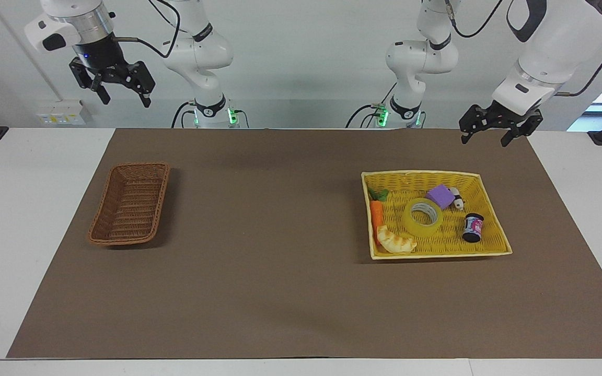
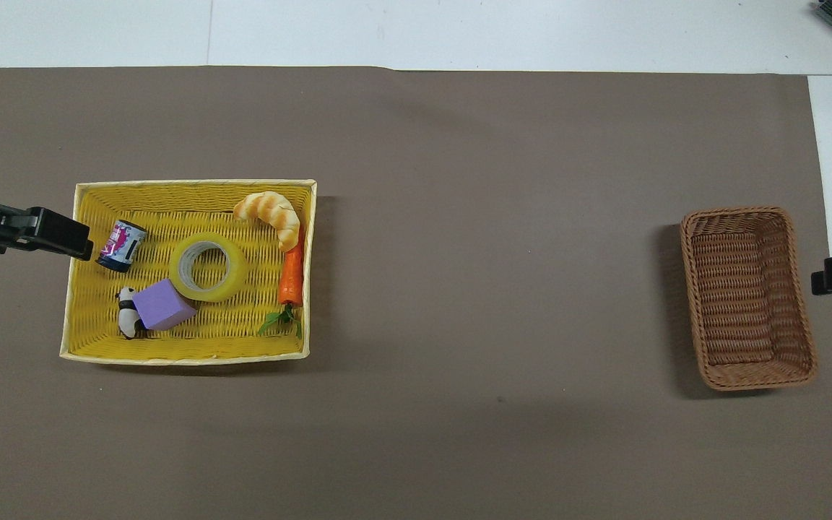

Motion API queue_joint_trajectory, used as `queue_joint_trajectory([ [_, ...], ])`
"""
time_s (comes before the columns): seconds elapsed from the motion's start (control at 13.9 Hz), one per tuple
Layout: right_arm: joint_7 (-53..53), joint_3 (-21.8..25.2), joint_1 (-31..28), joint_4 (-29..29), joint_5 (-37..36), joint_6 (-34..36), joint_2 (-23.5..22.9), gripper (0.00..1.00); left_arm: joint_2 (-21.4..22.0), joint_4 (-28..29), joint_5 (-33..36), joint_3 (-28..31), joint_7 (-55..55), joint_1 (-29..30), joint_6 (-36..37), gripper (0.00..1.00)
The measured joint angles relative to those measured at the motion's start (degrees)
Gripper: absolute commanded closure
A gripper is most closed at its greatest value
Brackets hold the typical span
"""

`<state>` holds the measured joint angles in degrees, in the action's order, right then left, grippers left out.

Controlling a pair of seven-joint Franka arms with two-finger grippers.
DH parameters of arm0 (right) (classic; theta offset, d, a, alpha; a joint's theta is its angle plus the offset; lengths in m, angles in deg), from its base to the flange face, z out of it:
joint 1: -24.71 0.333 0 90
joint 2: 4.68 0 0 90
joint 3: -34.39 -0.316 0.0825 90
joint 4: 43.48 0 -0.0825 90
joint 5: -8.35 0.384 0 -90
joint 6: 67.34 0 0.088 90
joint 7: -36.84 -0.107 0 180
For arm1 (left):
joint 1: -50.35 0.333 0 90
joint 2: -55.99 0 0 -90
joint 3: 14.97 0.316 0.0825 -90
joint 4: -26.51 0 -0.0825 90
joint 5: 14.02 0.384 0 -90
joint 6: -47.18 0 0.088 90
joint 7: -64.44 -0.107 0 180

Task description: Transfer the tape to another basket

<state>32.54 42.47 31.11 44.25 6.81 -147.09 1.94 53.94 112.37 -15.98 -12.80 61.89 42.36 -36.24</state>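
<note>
The tape (image 1: 423, 216) (image 2: 208, 267), a yellow translucent roll with a white core, lies flat in the middle of the yellow woven tray (image 1: 421, 173) (image 2: 192, 183). The brown wicker basket (image 1: 130, 203) (image 2: 741, 289) stands with nothing in it toward the right arm's end of the table. My left gripper (image 1: 484, 140) hangs open in the air over the mat by the tray's end, touching nothing; one of its fingers (image 2: 55, 232) shows in the overhead view. My right gripper (image 1: 126, 99) is raised high and open, holding nothing, by the brown basket's end of the table.
Around the tape in the tray lie a carrot (image 1: 377, 214) (image 2: 291, 278), a croissant (image 1: 396, 241) (image 2: 269, 209), a purple block (image 1: 440, 196) (image 2: 163, 305), a panda figure (image 1: 456, 198) (image 2: 127, 321) and a small can (image 1: 473, 227) (image 2: 121, 245). A brown mat (image 1: 280, 235) covers the table between tray and basket.
</note>
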Motion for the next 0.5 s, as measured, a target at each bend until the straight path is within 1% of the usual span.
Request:
queue_joint_trajectory([
  [0.5,0.0,0.0,0.0,0.0,0.0,0.0,0.0,0.0,0.0,0.0,-0.39,0.99,0.0,0.25,0.01,0.0],
])
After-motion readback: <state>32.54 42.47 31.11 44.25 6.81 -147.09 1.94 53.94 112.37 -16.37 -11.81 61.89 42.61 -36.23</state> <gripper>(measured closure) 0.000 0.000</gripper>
